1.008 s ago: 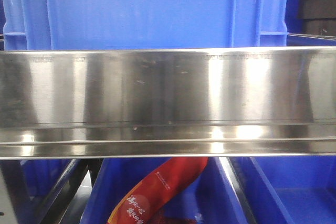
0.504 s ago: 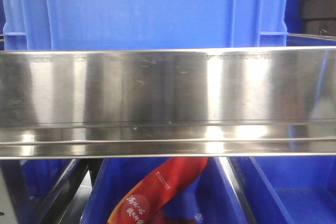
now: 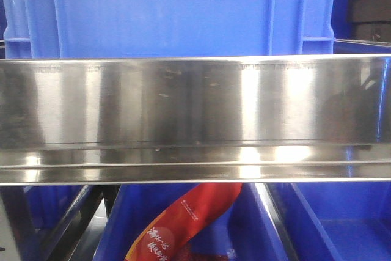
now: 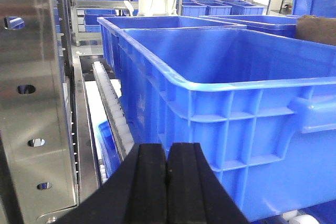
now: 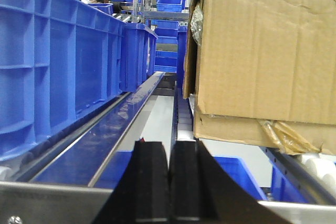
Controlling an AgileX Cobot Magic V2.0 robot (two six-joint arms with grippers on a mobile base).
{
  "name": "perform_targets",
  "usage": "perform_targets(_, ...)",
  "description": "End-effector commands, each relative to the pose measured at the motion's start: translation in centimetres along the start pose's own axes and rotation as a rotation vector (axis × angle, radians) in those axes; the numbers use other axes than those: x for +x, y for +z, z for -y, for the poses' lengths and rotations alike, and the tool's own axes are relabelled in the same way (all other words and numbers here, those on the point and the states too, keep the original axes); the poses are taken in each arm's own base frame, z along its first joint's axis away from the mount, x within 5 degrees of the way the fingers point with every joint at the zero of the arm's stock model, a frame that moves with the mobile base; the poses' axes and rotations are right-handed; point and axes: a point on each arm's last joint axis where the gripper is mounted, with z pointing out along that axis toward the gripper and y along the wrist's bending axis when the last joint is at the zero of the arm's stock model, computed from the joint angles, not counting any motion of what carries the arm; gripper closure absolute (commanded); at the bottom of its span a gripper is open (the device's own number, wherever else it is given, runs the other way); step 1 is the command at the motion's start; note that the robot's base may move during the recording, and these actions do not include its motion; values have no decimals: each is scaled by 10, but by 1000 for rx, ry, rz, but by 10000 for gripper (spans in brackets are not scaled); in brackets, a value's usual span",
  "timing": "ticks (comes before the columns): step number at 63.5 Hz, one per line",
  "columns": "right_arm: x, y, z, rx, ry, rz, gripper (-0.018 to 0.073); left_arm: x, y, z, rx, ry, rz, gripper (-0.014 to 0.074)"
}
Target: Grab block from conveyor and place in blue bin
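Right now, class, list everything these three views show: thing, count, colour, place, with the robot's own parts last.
Steel rail: one, silver, across the front view.
Blue bin: one nearest, blue, open, filling the left wrist view; more behind.
Red packet: one, red, in a bin below the rail.
Cardboard box: one, brown, right of the right wrist view.
Row of bins: several, blue, along its left.
Block: none visible.
Left gripper: black, shut.
Right gripper: black, shut.

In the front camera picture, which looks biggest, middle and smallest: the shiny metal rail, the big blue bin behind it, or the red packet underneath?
1. Metal rail: it spans the whole picture.
2. Blue bin, behind it. It is farther away and partly hidden, so it may really be bigger.
3. Red packet.
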Motion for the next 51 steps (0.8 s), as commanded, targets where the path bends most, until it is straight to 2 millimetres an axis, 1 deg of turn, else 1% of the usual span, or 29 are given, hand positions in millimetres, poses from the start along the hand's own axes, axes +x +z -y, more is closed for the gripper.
perform_targets(1,-2,-1,0,7,42,24,727,-2,-1,0,-5,-5,25,707)
perform_targets(51,0,-1,0,5,44,2,727,-2,-1,0,-5,-5,25,707)
